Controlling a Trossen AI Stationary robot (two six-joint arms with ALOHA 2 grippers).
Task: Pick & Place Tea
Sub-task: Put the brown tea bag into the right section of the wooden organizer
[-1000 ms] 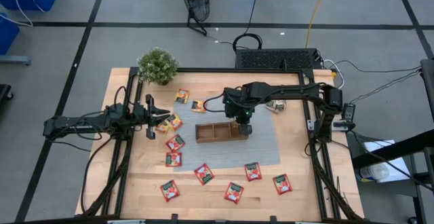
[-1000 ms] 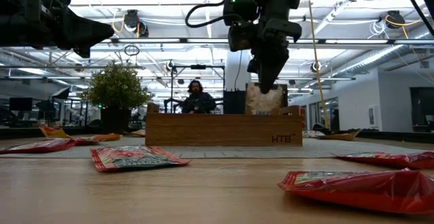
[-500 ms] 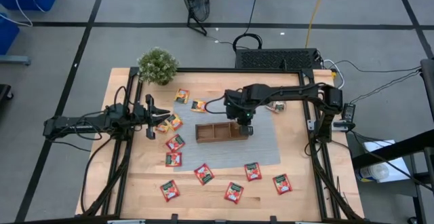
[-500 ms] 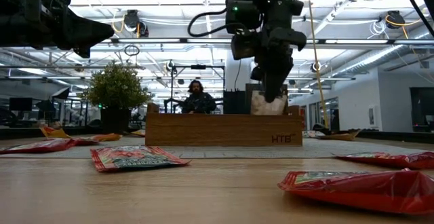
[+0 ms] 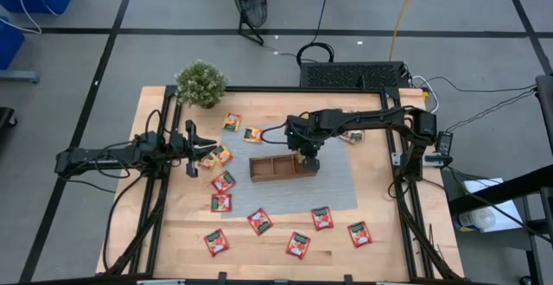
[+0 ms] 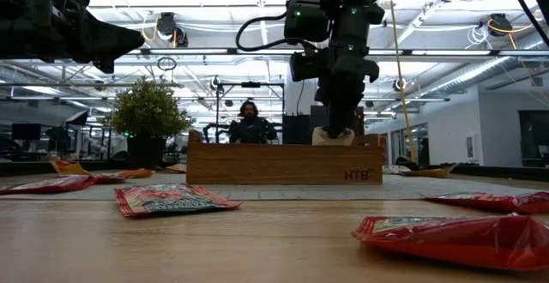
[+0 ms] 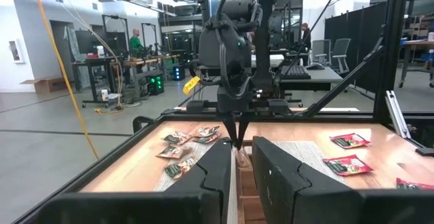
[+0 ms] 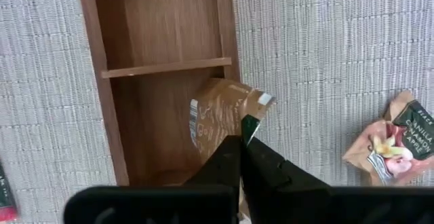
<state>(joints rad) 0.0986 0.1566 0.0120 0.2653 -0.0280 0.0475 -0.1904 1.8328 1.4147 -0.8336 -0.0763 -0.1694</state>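
Right gripper (image 6: 333,130) has dropped since a second ago over the tray (image 5: 282,167), from well above the tray wall down to its rim. It's clenched on a grey-brown sachet (image 8: 220,119), pinching one edge; the sachet hangs down into the tray's right end compartment, lower part against the floor and side wall as far as the right wrist view shows. Step in hand: placing, pick already done. Next move likely calls for opening the fingers so the sachet drops flat inside, then lifting straight up clear of the wall. Left gripper (image 5: 200,149) waits at the table's left side above the orange-yellow sachets (image 5: 218,156), fingers slightly parted, holding nothing visible. Red sachets (image 5: 260,221) lie scattered along the near edge, untouched. Plant (image 5: 200,83) sits at the far left corner.
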